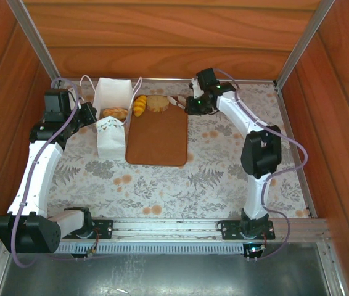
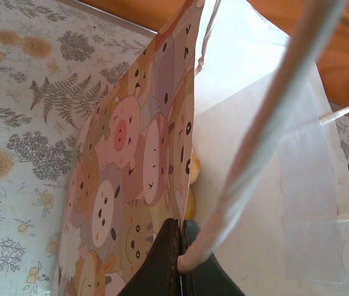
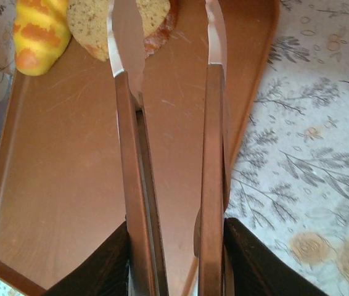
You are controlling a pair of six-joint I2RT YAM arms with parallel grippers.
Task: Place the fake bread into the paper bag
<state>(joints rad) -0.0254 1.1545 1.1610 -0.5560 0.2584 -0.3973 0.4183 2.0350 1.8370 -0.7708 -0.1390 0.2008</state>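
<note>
The left tool clenches the white paper gift bag by its rim; the right tool holds a pair of tongs over the brown rectangular tray.

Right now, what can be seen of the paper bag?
The paper bag is small and white, standing open far left on the table, beside the brown tray. Its inside is plain white; one side shows pastel cartoon animals, the near face a scalloped printed band. Thin white cord handles loop from the rim. A golden pastry appears to lie inside. The left gripper is shut on its rim beside one cord.
</note>
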